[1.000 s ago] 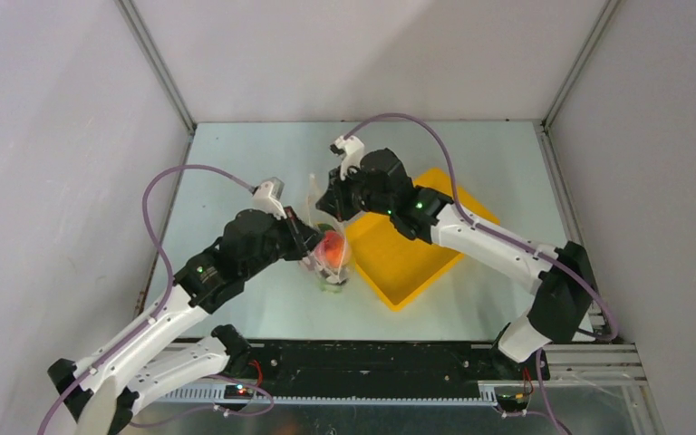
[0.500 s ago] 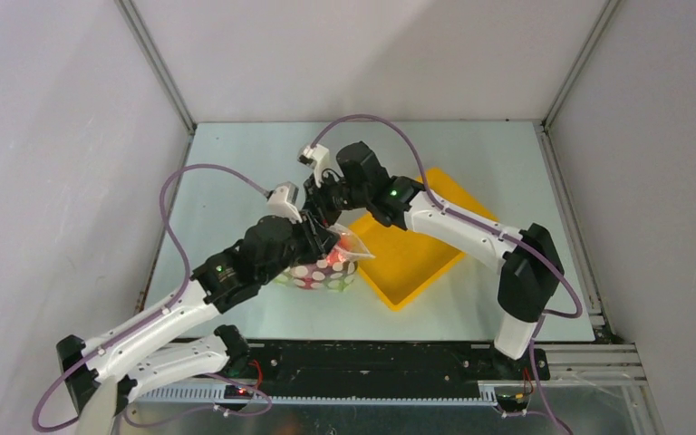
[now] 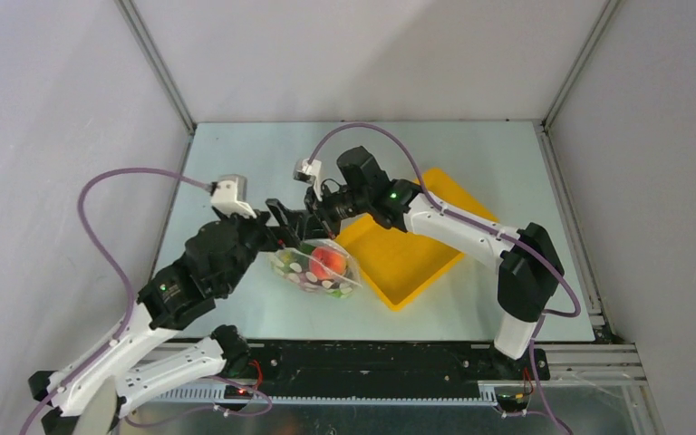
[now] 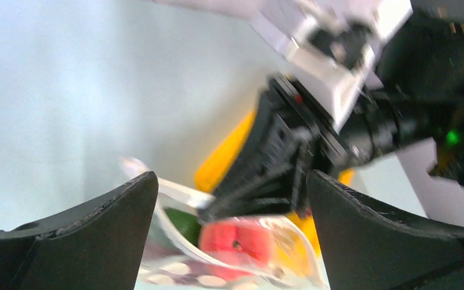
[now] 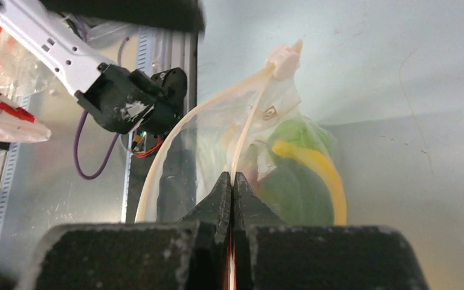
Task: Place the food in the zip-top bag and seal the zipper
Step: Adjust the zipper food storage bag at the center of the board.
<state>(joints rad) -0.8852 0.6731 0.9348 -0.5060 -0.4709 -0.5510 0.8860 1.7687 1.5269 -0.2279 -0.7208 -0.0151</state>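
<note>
left end effector [image 4: 229, 181]: gaping, released | right end effector [image 5: 232, 181]: clenching zip-top bag [image 3: 301, 275] rim | food [image 3: 328, 261]: lying inside

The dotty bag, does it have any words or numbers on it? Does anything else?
None can be read.
The zip-top bag shows only white dots, no letters.
A small mark on it in the right wrist view is too blurred to read.
The yellow tray shows no writing.

Food [image 3: 326, 263] in zip-top bag [image 3: 345, 283], left of tray [image 3: 417, 256]
</note>
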